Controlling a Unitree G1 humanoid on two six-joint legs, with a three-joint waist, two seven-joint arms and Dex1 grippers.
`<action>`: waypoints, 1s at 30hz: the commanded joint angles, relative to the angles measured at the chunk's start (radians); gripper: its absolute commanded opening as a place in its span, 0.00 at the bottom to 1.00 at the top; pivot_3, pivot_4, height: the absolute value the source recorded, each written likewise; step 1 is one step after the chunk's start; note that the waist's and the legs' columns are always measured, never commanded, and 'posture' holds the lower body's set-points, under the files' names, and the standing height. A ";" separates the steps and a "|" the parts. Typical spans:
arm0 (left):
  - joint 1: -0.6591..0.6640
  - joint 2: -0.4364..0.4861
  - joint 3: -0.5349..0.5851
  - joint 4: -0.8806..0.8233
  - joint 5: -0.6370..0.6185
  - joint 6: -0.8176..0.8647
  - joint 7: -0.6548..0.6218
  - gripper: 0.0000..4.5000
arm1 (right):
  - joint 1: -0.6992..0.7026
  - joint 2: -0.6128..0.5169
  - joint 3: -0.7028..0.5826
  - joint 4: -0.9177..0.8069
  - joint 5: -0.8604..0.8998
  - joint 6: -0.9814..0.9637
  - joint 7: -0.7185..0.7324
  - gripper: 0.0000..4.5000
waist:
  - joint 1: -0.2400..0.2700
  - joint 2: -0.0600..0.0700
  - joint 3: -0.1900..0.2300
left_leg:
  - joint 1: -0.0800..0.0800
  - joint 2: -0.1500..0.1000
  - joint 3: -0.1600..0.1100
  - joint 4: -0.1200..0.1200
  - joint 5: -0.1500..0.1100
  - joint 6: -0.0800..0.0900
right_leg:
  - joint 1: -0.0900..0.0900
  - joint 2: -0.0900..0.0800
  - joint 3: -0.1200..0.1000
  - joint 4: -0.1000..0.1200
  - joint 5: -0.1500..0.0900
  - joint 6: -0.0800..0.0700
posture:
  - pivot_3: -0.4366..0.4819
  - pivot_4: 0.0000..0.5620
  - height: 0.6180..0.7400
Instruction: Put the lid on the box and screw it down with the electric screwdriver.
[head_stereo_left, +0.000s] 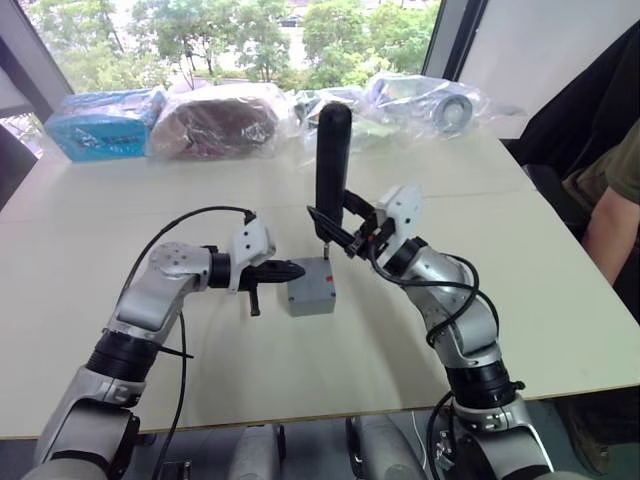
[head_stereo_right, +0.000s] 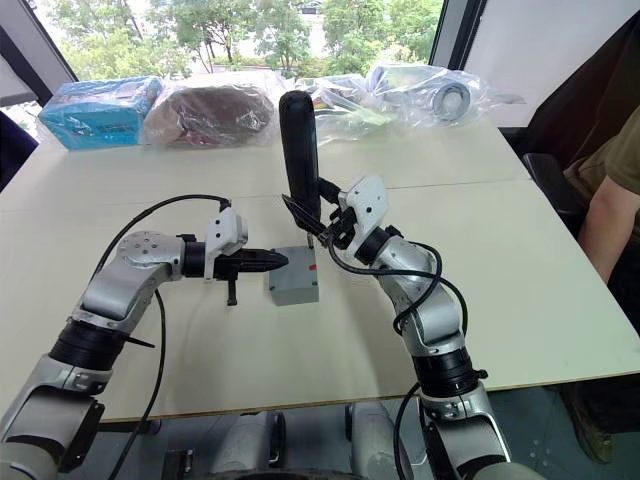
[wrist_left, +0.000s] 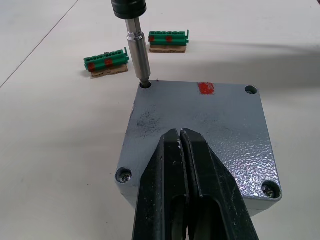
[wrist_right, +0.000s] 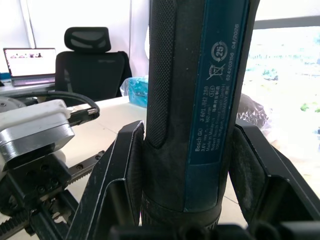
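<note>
With our right tool clamping the electric screwdriver and left tool clenched on the lid, we feared the tilted bit slipping from its corner hole.

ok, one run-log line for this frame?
stage: screwing | lid: on box | screwdriver: upright in right gripper, bit in corner hole | left gripper: shut, pressing on lid

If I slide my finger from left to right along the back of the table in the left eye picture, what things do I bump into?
Blue packet → brown bundle in clear plastic → clear bag with a round roll inside → a person's arm at the table's right edge.
</note>
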 joint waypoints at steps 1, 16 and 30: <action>0.015 0.004 -0.017 -0.006 0.018 0.006 -0.001 0.00 | 0.044 -0.023 0.038 0.056 -0.039 0.051 -0.003 0.41 | 0.000 0.000 -0.001 | 0.000 0.000 0.000 0.000 0.000 0.000 | 0.000 0.000 0.000 0.000 -0.001 -0.001 | 0.48 0.27 1.00; 0.028 0.007 -0.025 -0.008 0.034 -0.006 0.000 0.00 | 0.051 -0.057 0.066 0.081 -0.052 0.235 -0.046 0.41 | 0.001 -0.006 -0.023 | 0.018 0.000 0.000 -0.004 0.000 0.000 | 0.019 -0.001 0.000 -0.006 -0.007 -0.003 | 0.48 0.27 1.00; 0.033 0.006 -0.019 -0.014 0.032 0.002 -0.002 0.00 | 0.017 0.007 -0.003 0.014 0.013 0.183 -0.085 0.41 | 0.000 -0.006 -0.026 | 0.017 0.000 0.000 -0.005 0.000 0.000 | 0.018 -0.001 0.000 -0.008 -0.007 -0.003 | 0.48 0.27 1.00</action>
